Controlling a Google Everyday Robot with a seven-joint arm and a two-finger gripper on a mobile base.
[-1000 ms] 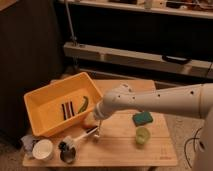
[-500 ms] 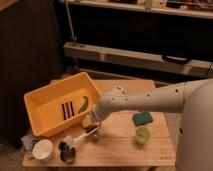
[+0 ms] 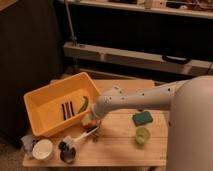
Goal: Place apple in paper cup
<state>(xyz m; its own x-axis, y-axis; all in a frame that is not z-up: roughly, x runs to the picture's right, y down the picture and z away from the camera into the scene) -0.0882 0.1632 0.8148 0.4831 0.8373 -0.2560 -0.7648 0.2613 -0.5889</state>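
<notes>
Apple on the table, right at the gripper fingers. Gripper (image 3: 90, 117) low over the table (image 3: 120, 147), just off the near right corner of the yellow bin (image 3: 35, 102), hanging from the white arm (image 3: 140, 100) that reaches in from the right. Impossible to say whether spread or pressed together, or whether pinching the apple. Pale yellowish patch (image 3: 88, 120) just above it, too blurred to name.

Paper cup (image 3: 43, 149) down at the front left corner, mouth up, left of the gripper and apart from it. Dark cup-like thing (image 3: 66, 152) between the two, just beside the paper cup. Greyish crumpled something (image 3: 27, 142) at the far left, hard to identify.

Inside the bin, a green curved item (image 3: 83, 103) and dark strips (image 3: 67, 108), details lost. Right edge of the table cut off by the robot's white body (image 3: 192, 135).

Paper cup and dark thing both close to the front edge. Bare wood between gripper and pale green cup (image 3: 142, 135); green sponge (image 3: 143, 118) just behind that cup.
</notes>
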